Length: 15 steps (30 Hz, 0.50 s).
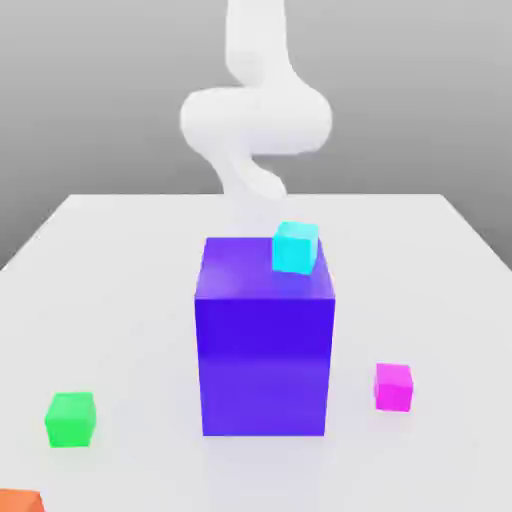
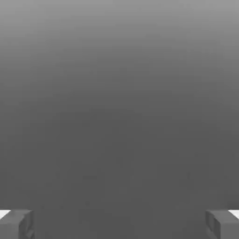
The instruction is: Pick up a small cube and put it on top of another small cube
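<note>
1. The gripper (image 2: 119, 226) is seen in the hand view spread wide, nothing held between its fingers (image 2: 16, 225).
2. The small cube (image 1: 394, 386), magenta-pink, rests on the tabletop (image 1: 120, 260) just beside the big blue-violet block (image 1: 265, 350), toward the exterior view's right.
3. A descent from straight above is judged best, so that the tall block is not clipped.
4. The small green cube (image 1: 70, 419) lies well apart; the small cyan cube (image 1: 296, 247) appears by the block's top.
5. The tabletop is pale, flat and glossy; grey, featureless backdrop is seen behind.

Smooth matt magenta small cube (image 1: 393, 386), faintly glossy pale table (image 1: 120, 300) (blue block (image 1: 265, 350) dimly mirrored)
</note>
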{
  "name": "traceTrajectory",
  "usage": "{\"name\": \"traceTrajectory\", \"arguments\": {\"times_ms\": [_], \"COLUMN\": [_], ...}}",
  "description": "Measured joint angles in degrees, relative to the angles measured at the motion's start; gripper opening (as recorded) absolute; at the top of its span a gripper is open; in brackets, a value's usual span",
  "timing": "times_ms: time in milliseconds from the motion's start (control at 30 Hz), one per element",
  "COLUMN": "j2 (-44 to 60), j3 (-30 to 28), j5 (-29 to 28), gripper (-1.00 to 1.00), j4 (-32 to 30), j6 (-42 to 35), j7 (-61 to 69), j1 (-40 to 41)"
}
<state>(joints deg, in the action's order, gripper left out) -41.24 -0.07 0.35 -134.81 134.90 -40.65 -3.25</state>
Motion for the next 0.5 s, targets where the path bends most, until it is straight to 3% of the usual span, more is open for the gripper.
{"name": "traceTrajectory", "arguments": {"times_ms": [500], "j2": [32.2], "j3": [2.0], "j5": [1.5], "gripper": [0.00], "j4": [-20.1], "j6": [21.6], "j7": [35.1], "j1": [-20.4]}}
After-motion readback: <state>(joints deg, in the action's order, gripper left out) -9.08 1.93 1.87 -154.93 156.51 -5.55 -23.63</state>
